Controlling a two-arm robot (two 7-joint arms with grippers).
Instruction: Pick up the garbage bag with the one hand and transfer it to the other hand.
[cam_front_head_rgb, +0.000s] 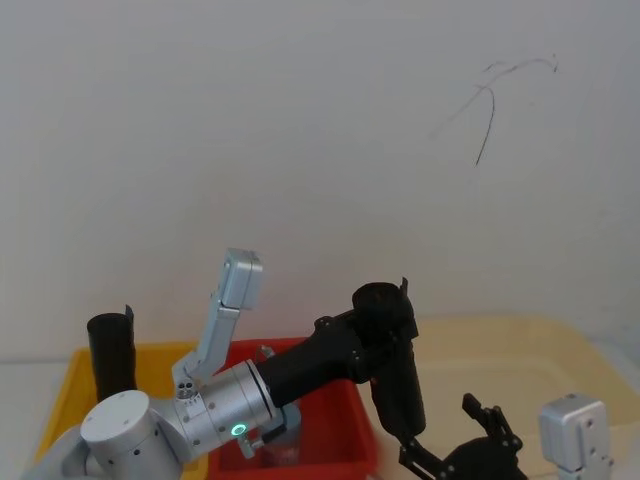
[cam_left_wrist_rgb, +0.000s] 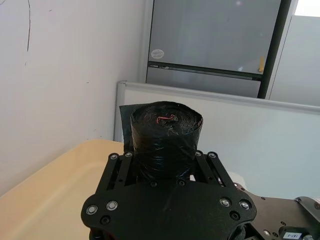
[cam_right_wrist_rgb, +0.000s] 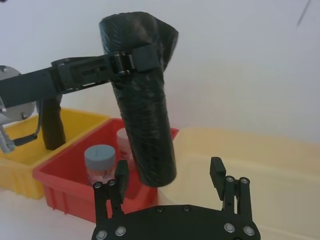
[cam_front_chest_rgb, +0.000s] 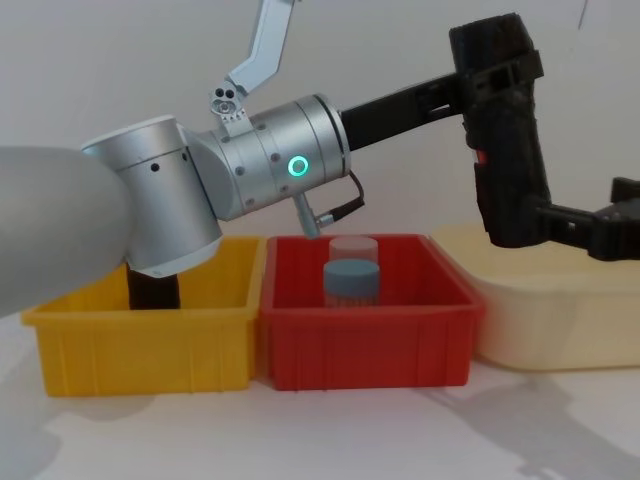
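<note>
Seemingly a lab (or test room): bare wall (cam_front_head_rgb: 300, 120), yellow bin (cam_front_chest_rgb: 140, 350), red bin (cam_front_chest_rgb: 365, 350), pale partition (cam_left_wrist_rgb: 260, 135).

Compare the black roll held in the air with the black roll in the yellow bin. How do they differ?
The garbage bag is thicker than the slimmer roll. The garbage bag hangs clamped near its top in the left hand, its lower end by the open right hand; the slimmer roll stands in the yellow bin. Both are black, roughly upright.

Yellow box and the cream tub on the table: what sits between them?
A red bin holding two capped jars sits between the yellow box and the cream tub, seen side-on in the chest view.
</note>
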